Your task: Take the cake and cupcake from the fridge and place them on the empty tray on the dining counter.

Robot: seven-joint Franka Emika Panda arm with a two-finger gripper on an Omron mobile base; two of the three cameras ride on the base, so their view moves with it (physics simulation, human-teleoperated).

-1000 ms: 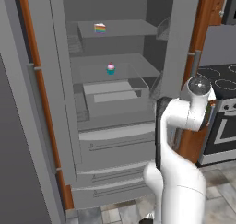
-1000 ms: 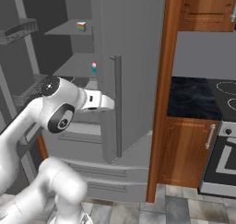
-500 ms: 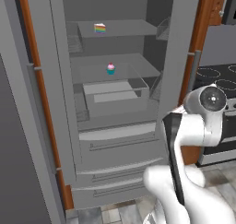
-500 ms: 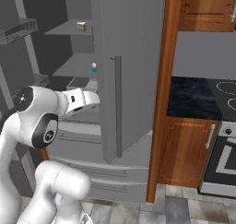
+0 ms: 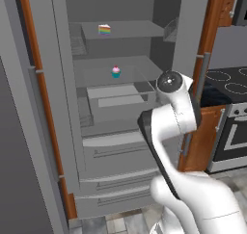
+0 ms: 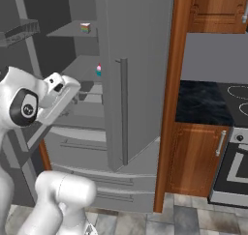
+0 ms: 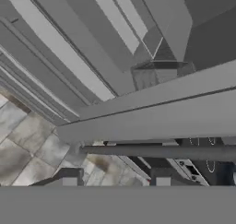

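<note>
lift the parted, empty two-finger gripper (image 7: 113,176) to the tall grey fridge's (image 5: 62,132) upper shelf, toward the rainbow-striped wedge cake (image 5: 104,30) near its front edge.

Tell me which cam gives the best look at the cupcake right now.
Left base view: the cupcake sits unobstructed on the middle shelf of the open fridge, pink frosting and teal wrapper both clear. In the right base view just a sliver of it peeks past the door edge. The hand view looks at grey fridge panels and floor tiles.
</note>
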